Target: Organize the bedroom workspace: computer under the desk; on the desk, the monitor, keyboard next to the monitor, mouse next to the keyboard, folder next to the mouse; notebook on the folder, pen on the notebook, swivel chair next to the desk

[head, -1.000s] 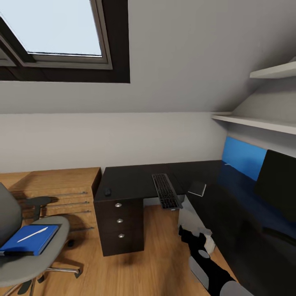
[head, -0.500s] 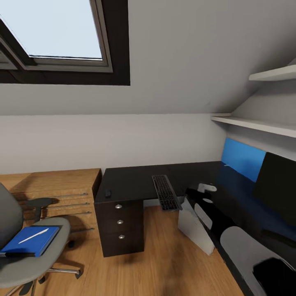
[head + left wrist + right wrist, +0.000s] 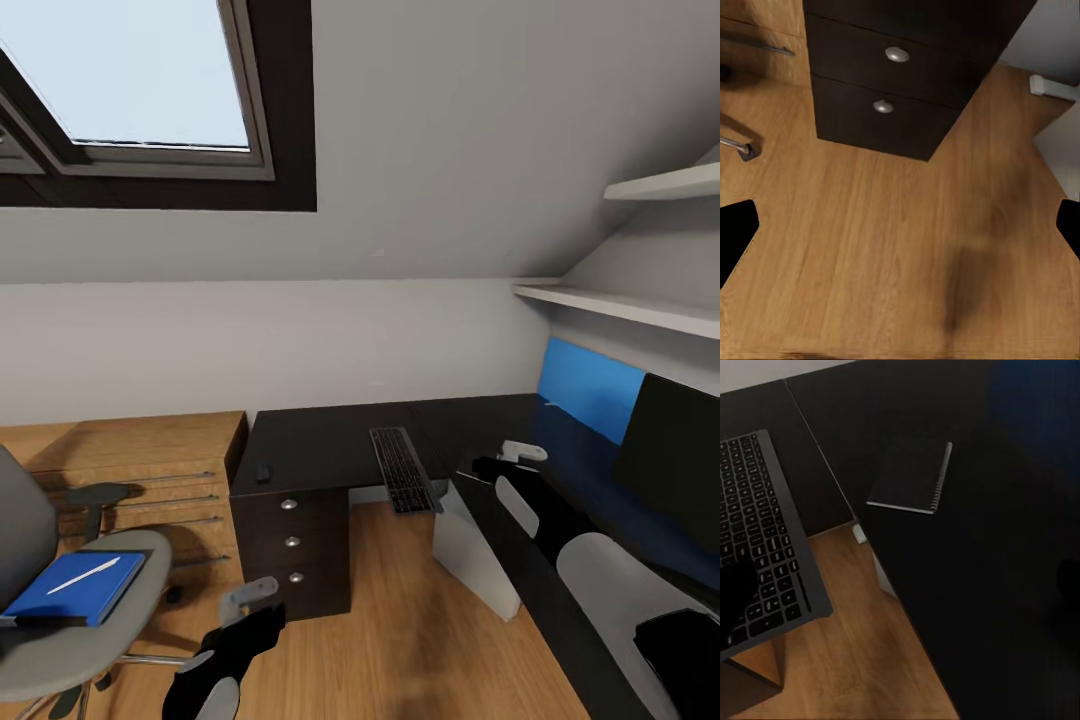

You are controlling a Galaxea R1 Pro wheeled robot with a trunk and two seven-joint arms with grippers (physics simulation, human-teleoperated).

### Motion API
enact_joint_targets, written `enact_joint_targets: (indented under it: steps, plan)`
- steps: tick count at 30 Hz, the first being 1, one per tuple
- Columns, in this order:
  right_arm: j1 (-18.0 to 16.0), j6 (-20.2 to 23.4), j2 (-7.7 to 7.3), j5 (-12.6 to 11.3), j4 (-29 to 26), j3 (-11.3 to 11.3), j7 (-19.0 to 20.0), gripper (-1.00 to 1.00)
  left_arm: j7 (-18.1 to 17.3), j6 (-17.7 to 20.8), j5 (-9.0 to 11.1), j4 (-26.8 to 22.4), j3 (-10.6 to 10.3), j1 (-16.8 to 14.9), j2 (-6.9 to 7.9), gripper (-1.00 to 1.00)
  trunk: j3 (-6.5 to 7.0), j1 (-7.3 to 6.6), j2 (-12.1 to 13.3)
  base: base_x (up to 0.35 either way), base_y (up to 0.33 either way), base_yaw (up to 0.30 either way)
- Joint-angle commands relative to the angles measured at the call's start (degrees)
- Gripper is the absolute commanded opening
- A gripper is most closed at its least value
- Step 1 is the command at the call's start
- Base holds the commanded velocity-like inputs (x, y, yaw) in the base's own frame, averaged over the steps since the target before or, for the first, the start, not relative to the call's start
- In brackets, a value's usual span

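Head view: I take the desk (image 3: pixel 330 445) as my landmark. On its worktop lie the keyboard (image 3: pixel 402 467), overhanging the front edge, and the mouse (image 3: pixel 262 471) near the corner above the three drawers. The monitor (image 3: pixel 675 460) stands on the far wing of the worktop. The computer (image 3: pixel 470 555) sits on the floor in the knee space, leaning. Well away from the worktop, the swivel chair (image 3: pixel 70 600) carries the folder (image 3: pixel 75 590) with the pen (image 3: pixel 80 575) lying across it.

Right wrist view: the notebook (image 3: pixel 907 478) lies flat on the worktop, to the right of the keyboard's long side.

Right end effector (image 3: pixel 522 452) hovers over the worktop above the notebook; fingers look apart, nothing between them. Left end effector (image 3: pixel 250 596) hangs low before the drawers, fingers spread wide in the left wrist view, empty.

Step in hand, by my judgement: reaching for the notebook. Next move calls for a descent onto its edge, since it lies flat and thin.

No brands, labels or readable writing; the keyboard legends are too small.
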Motion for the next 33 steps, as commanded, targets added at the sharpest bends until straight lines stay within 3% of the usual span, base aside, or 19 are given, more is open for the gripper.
enact_joint_targets:
  steps: [1,6,16,18,23,27,33]
  plan:
    - [0.0,0.3,-0.09,-0.4,-0.1,0.5,-0.5,1.00,0.6,0.0,0.4,0.5,0.0,-0.1,0.08,1.00,-0.09,0.01,-0.1,0.000,0.000,0.000]
    - [0.1,0.5,-0.18,-0.3,0.2,0.4,-0.6,1.00,0.6,-1.6,0.3,2.5,0.4,-0.1,0.36,1.00,-0.09,0.01,-0.1,0.062,0.000,0.000]
    - [0.2,-0.1,-0.30,-0.3,0.4,0.4,-0.5,1.00,0.7,-1.8,0.4,2.7,0.3,-0.1,0.34,1.00,-0.09,0.01,-0.1,0.307,0.000,0.000]
    - [0.2,-2.1,-0.29,-0.1,2.4,0.5,-0.2,1.00,0.7,-1.8,0.3,2.6,0.2,-0.1,0.34,1.00,-0.09,0.01,-0.1,0.330,0.000,0.000]
    - [0.2,-3.7,-0.28,1.0,4.4,0.5,-0.1,1.00,0.6,-2.5,0.3,0.4,0.2,-0.1,0.40,1.00,-0.09,0.01,-0.1,0.327,0.000,0.000]
    - [0.2,-3.9,-0.69,1.9,4.9,0.4,0.0,1.00,0.5,-5.9,0.3,-3.6,0.2,0.3,0.63,1.00,-0.09,0.01,-0.1,0.304,0.000,0.000]
    - [0.2,-4.1,-1.03,2.0,7.2,0.3,0.0,1.00,0.4,-7.3,0.0,-4.9,-0.3,1.1,0.69,1.00,-0.09,0.01,-0.1,0.307,0.000,0.000]
